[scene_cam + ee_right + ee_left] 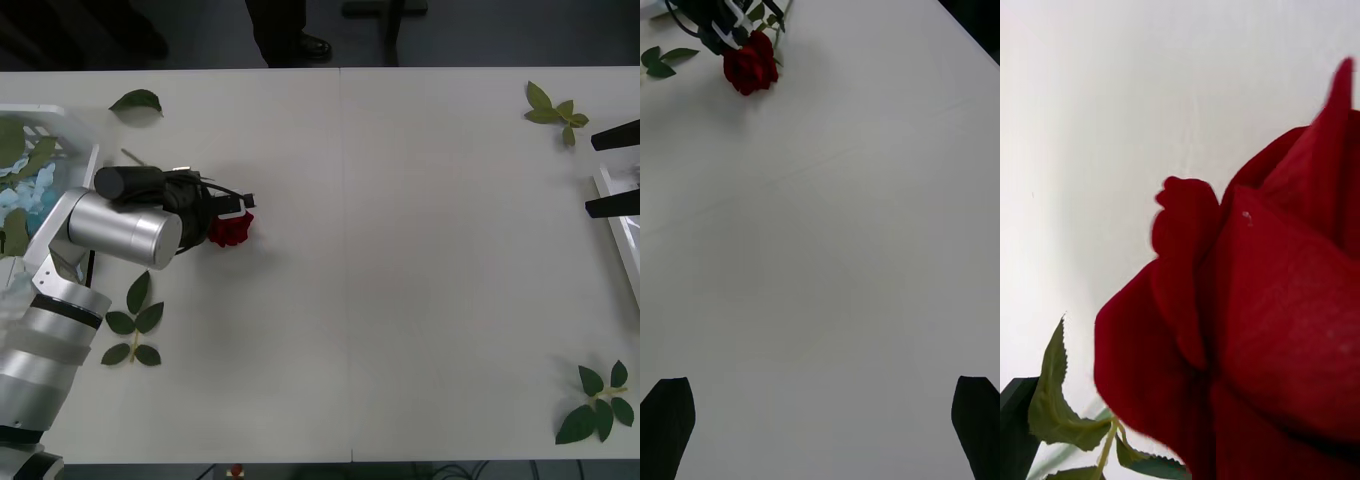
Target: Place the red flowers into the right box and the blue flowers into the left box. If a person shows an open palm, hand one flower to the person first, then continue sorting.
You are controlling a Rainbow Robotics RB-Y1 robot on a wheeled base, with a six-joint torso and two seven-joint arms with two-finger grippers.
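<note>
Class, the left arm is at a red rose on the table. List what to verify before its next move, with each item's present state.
1. Left gripper at the red rose: ok.
2. Grip on the rose secure: not yet.
3. Right gripper open, parked by the right box: ok.
4. Table between rose and right box free of obstacles: ok.
5. Open palm shown by the person: cannot tell.

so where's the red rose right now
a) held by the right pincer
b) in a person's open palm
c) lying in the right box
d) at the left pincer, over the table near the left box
d, the red rose sits at the tip of the left pincer over the table, just beside the left box, while the right pincer is open with nothing in it.
</note>
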